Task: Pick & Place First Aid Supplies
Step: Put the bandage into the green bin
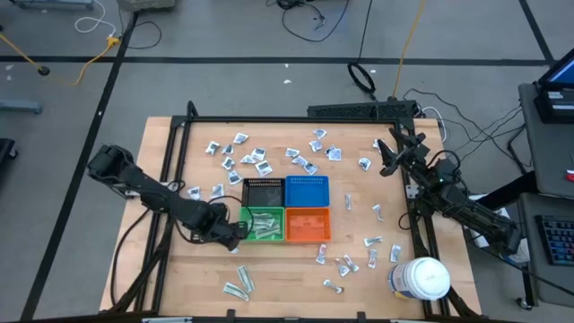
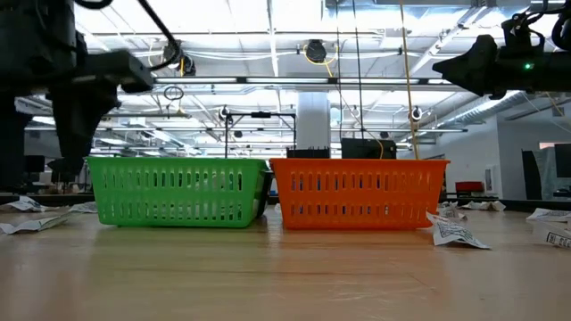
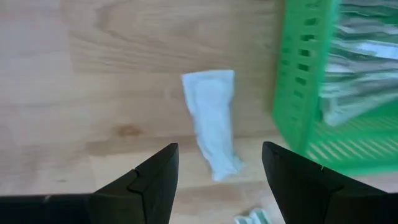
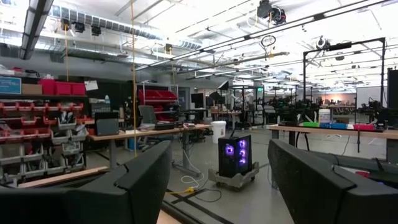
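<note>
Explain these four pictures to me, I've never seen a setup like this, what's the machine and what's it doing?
It is a robot with two dark arms at a wooden table. One picture looks straight down, one looks level across the tabletop, and two come from cameras on the wrists.

Four small bins sit in the middle: black, blue, green and orange. Small white wrapped packets lie scattered around, and a white jar stands near one corner.

The left claw is open beside the green bin, above a long packet, holding nothing. The right claw waits raised at the table's edge, open and empty.
</note>
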`<state>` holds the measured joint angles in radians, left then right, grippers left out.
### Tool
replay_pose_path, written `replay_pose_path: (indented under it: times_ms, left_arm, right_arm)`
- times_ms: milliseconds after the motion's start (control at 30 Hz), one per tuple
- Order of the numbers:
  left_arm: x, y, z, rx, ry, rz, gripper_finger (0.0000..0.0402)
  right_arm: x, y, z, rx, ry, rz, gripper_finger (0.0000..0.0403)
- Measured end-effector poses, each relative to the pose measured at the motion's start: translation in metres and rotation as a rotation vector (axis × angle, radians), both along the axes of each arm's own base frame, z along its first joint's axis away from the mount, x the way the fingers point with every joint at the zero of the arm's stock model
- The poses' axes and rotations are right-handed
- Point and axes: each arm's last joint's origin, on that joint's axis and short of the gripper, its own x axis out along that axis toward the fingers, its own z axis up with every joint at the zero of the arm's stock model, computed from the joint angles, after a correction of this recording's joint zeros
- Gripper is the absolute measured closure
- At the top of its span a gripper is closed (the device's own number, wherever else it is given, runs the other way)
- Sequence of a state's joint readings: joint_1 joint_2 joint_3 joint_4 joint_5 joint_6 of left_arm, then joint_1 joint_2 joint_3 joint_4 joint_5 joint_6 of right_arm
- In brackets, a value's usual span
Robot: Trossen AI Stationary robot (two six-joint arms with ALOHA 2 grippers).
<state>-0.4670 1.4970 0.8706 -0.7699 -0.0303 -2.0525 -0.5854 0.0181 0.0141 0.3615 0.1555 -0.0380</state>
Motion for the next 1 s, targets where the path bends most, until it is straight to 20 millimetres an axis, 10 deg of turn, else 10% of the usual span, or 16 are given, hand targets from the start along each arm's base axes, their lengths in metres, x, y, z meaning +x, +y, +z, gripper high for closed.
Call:
replay_pose_path:
  times_ms: [533, 1000]
  left_arm:
    - [0.012, -0.009, -0.035, 0.003, 0.065, -0.057, 0.0178]
    - [0.008, -0.014, -0.036, 0.010, 0.074, -0.168, 0.0391]
  right_arm:
    - [0.000, 0.000, 0.000, 0.000, 0.000, 0.000, 0.0140]
    - [0.000, 0.000, 0.000, 0.000, 0.000, 0.000, 0.0140]
